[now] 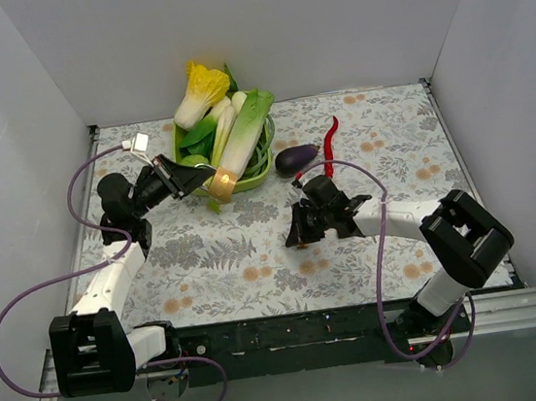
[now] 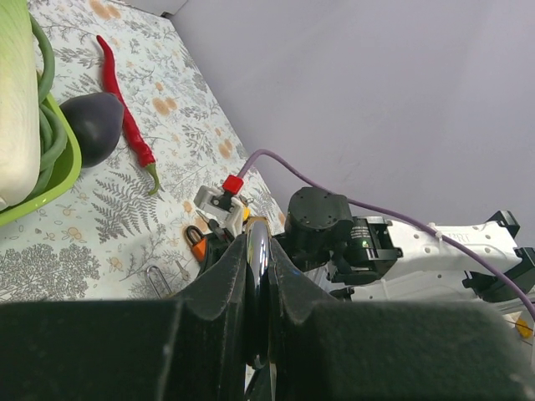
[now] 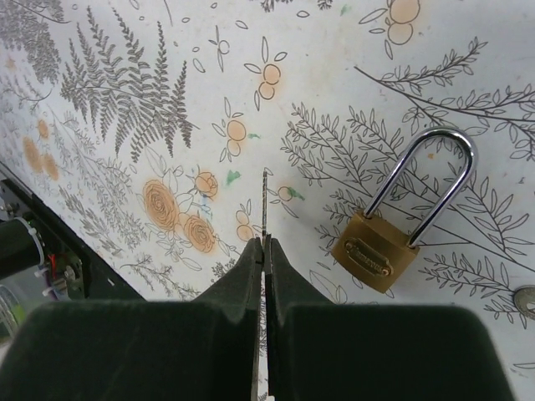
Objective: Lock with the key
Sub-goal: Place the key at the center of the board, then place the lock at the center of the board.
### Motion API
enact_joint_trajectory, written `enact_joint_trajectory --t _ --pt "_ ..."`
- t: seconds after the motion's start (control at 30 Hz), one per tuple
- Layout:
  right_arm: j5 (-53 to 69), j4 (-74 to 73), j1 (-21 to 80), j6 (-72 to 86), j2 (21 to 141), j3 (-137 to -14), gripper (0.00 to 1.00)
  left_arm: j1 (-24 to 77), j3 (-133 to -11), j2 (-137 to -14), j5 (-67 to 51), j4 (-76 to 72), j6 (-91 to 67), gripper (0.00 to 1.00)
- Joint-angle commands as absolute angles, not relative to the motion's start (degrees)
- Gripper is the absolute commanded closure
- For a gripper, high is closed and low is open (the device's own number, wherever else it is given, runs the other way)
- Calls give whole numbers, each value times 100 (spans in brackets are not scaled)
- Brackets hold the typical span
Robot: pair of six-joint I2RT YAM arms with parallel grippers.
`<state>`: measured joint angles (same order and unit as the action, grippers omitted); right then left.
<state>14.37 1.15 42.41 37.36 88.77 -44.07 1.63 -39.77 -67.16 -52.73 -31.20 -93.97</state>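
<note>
My right gripper point(image 3: 264, 244) is shut on a thin key point(image 3: 264, 200), whose blade sticks out past the fingertips just above the flowered cloth. A brass padlock point(image 3: 374, 255) with a silver shackle lies flat on the cloth, a little to the right of the key tip. In the top view the right gripper point(image 1: 298, 231) hangs low over the middle of the table. My left gripper point(image 2: 257, 244) is shut on a shiny rounded metal piece point(image 2: 256, 276) seen edge-on; I cannot tell what it is. In the top view the left gripper point(image 1: 197, 178) is by the green basket.
A green basket point(image 1: 262, 170) of leeks and cabbage stands at the back centre. An eggplant point(image 1: 292, 159) and a red chili point(image 1: 330, 140) lie to its right. A small brass padlock point(image 2: 194, 240) lies near the right gripper. White walls close in three sides.
</note>
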Motion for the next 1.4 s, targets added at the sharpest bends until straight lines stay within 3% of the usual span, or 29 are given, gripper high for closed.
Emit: enact_joint_trajectory --t 0.0,0.43,0.63,0.8,0.93,1.07,1.23,1.37 --pt "1266 35 4263 4025 9131 -4763 99 149 -4043 -6477 -5159 -3568 -9554 100" --pt "1274 9 4263 4412 9606 -4878 94 149 -3911 -6539 -5212 -3718 -9650 100" --pt "1239 9 4263 4518 9694 -4957 73 149 -3902 -6522 -5221 -3656 -9607 100" --pt "1248 -157 4271 4439 9659 -5088 62 149 -3981 -6521 -5256 -3393 -9414 100" --pt "1266 -307 4271 4140 9519 -5325 46 149 -4131 -6486 -5396 -2543 -9028 100" --pt "1283 -430 4271 3693 9212 -5519 38 149 -4297 -6503 -5773 -1523 -8430 100" --pt "1555 -361 4298 2455 8624 -5529 33 149 -4491 -6618 -6370 -39 -7253 100" --pt "3029 45 4289 927 8192 -5239 33 228 -4588 -6767 -7118 781 -5990 100"
